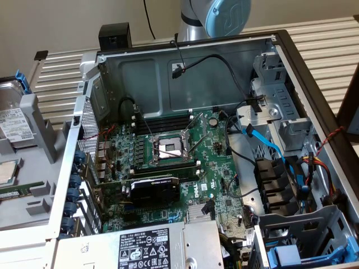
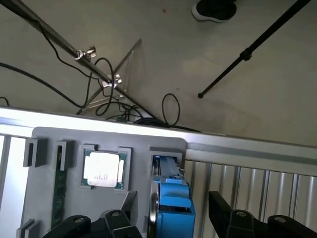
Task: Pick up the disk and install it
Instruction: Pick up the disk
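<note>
an open grey sheet-metal computer case [image 1: 185, 67] lies on a pale slatted metal tabletop [image 1: 328, 50]. inside, a green rectangular motherboard [image 1: 221, 168] covers its floor, with a square silver processor socket [image 1: 170, 147] near the middle and a black boxy graphics card [image 1: 154, 191] nearer the camera. a large grey metal power-supply box [image 1: 151, 249] sits at the near edge, and a grey metal drive cage [image 1: 280, 112] at the exterior view's right. outside the case, at the exterior view's left, stands a grey slotted plastic holder [image 1: 36, 120]. the silver metal disk in its blue plastic carrier [image 1: 12, 120] stands on edge in one slot. a small square silver processor chip [image 2: 102, 169] lies in the neighbouring pocket, between the disk and a thin green memory stick [image 2: 58, 186]. the black gripper [image 2: 168, 218] has a finger spread to each side of the disk.
</note>
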